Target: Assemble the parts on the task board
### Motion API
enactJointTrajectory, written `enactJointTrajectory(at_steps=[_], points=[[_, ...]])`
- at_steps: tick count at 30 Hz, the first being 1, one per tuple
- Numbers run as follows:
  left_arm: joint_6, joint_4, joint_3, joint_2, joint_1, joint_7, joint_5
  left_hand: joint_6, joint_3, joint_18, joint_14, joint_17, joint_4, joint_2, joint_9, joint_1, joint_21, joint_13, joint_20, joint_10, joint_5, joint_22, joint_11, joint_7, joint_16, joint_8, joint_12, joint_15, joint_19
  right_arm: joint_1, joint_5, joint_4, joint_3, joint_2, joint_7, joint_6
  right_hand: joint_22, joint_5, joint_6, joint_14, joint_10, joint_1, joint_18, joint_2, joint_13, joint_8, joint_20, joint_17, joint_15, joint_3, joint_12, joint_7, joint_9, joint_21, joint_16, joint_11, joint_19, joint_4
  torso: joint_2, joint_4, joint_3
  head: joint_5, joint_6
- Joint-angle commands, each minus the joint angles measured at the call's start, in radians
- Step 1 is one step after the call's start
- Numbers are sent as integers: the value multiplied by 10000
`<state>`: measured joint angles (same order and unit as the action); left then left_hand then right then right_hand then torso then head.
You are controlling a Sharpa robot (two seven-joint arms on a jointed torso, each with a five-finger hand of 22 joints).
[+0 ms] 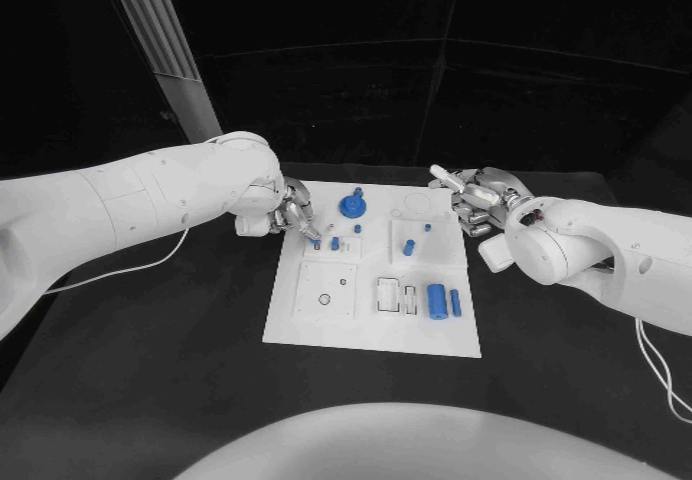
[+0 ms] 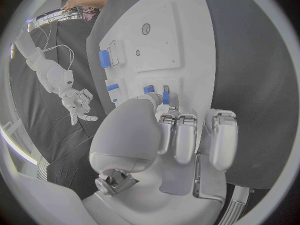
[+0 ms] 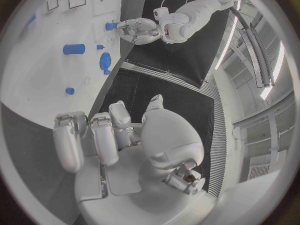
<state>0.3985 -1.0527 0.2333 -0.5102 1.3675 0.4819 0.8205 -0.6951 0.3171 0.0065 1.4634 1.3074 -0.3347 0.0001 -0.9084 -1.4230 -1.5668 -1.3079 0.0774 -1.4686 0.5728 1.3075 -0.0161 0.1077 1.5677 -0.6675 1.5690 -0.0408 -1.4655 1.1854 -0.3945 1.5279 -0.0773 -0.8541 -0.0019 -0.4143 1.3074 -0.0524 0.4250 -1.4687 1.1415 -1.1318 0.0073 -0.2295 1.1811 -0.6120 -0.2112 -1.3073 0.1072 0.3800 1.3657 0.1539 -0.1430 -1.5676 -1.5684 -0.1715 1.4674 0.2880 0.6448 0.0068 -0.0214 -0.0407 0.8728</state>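
The white task board [image 1: 372,318] lies in the middle of the black table. My left hand [image 1: 296,212] is over its far left corner and pinches a small blue peg [image 1: 316,242] at its fingertips, the peg tip down close to the board; the left wrist view shows the peg [image 2: 165,93] beside the thumb. A blue gear [image 1: 353,206] stands at the far edge. Small blue pins [image 1: 408,246] lie mid-board, and two blue cylinders [image 1: 436,299] lie near the right side. My right hand [image 1: 476,200] hovers by the far right corner, fingers curled, holding nothing.
Rectangular recesses [image 1: 391,294] and a round hole [image 1: 325,298] mark the board's near half. A pale ribbed post [image 1: 173,70] rises behind my left arm. A white cable [image 1: 130,265] trails on the table at the left. Black table [image 1: 159,380] surrounds the board.
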Motion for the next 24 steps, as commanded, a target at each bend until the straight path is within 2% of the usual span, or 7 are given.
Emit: enactJointTrajectory(at_steps=[1,8,13,17,24], points=[[189,8,5,33,-8,172,40,-280,579,-65,1074,2634,505,50,-7,40,-40,-2629,58,-1022,-8,2633,-40,-275,31,-14,18,23,-1053,16,-27,30,6,4,64,17,2634,42,-55,-1021,-72,-17,-73,-45,-9,-66,-83,-2635,59,40,-27,952,9,-32,-24,-29,1034,3,4,5,-1,-7,-2],[293,30,5,87,-24,199,40,-271,604,-65,1074,2634,504,50,-7,55,-40,-2629,60,-1022,-17,2633,-42,-272,31,-6,18,25,-1053,16,-27,35,6,-4,62,23,2634,42,-55,-1021,-72,-17,-73,-45,-9,-66,-83,-2635,59,40,-27,952,9,-32,-24,-29,1034,3,1,6,1,5,-2],[352,41,5,75,-35,257,40,-263,633,-65,1074,2634,504,49,-7,71,-40,-2629,64,-1022,-30,2633,-44,-269,31,3,18,28,-1053,16,-27,37,6,-5,68,38,2634,42,-55,-1021,-72,-17,-73,-45,-9,-66,-83,-2635,59,40,-27,952,9,-32,-24,-29,1034,3,-2,3,2,-103,-2],[375,69,5,69,-41,295,40,-263,633,-65,1074,2634,504,49,-7,71,-40,-2629,64,-1022,-30,2633,-44,-269,31,3,18,28,-1053,16,-27,31,6,-13,67,44,2634,43,-59,-1021,-79,-18,-73,-49,-17,-72,-86,-2635,61,46,-28,953,13,-32,-24,-31,1034,6,-9,33,0,-8,-2],[409,76,5,54,-75,309,40,-258,648,-65,1074,2634,509,44,-8,78,-40,-2629,65,-1022,-37,2633,-45,-268,31,8,18,29,-1053,16,-27,20,6,1,75,56,2634,43,-59,-1021,-79,-18,-73,-49,-17,-72,-86,-2635,61,46,-28,953,13,-32,-24,-31,1034,6,-10,8,1,4,-2]])
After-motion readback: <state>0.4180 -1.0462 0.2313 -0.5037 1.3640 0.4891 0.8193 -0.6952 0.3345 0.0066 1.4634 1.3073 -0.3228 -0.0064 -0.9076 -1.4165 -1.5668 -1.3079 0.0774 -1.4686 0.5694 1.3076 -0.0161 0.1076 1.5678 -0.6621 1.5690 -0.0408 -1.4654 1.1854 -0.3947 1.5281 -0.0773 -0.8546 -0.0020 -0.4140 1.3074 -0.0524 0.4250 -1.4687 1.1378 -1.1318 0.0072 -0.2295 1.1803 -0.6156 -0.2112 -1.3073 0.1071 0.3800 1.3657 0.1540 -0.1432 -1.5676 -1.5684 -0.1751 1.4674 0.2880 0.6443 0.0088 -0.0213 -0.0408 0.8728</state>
